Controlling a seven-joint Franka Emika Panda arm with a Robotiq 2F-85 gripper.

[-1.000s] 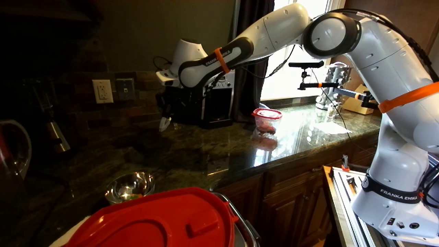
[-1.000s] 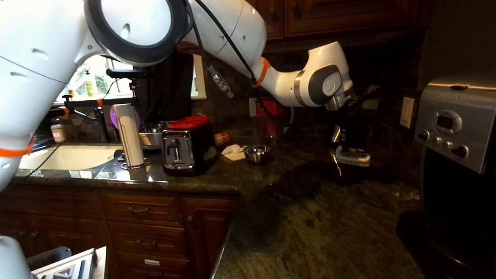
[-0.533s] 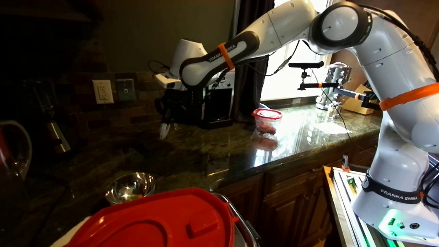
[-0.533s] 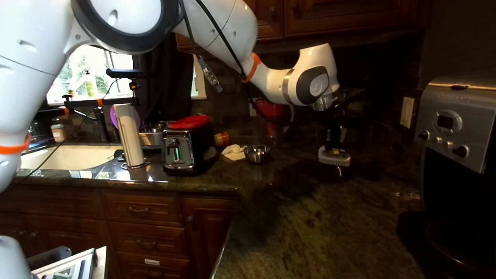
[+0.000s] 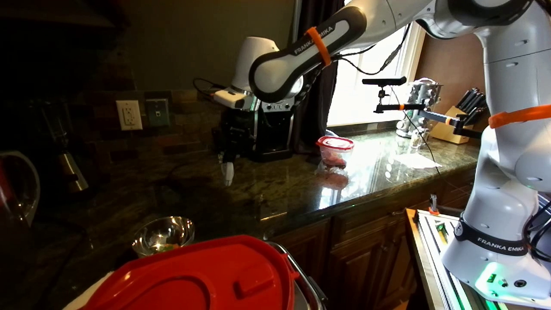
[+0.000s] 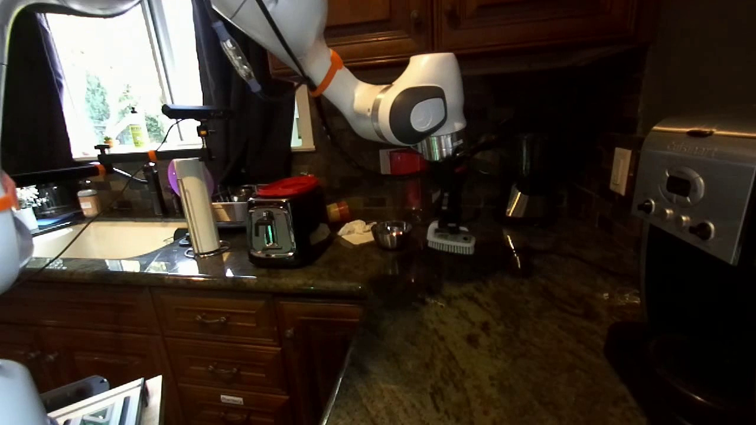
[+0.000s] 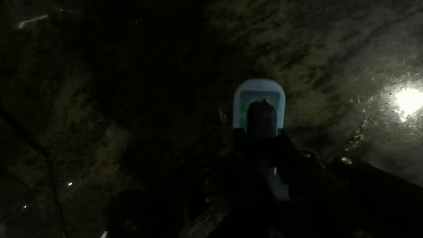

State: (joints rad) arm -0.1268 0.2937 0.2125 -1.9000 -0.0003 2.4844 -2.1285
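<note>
My gripper [image 7: 260,136] is shut on a brush, with the dark grip between its two black fingers. The brush [image 7: 258,85] has a pale rounded head with green on top in the wrist view. In an exterior view the brush [image 6: 451,241] hangs head down with pale bristles below the dark gripper [image 6: 452,217]. It also shows in an exterior view as a pale end [image 5: 228,174] under the gripper. The brush is low over the dark stone counter [image 6: 484,330]; I cannot tell whether the bristles touch it. A metal bowl [image 6: 391,235] stands beside the brush.
A toaster [image 6: 277,230] with a red lid [image 6: 289,186] on it stands past the bowl. A coffee maker [image 6: 697,189] and a blender [image 6: 525,200] stand on the counter. A red-lidded tub [image 5: 335,150] sits near the window. A white cloth [image 6: 357,230] lies by the bowl.
My gripper has carried the brush across the counter, closer to the metal bowl in an exterior view and away from the blender, which is now uncovered. The robot's base light has turned green.
</note>
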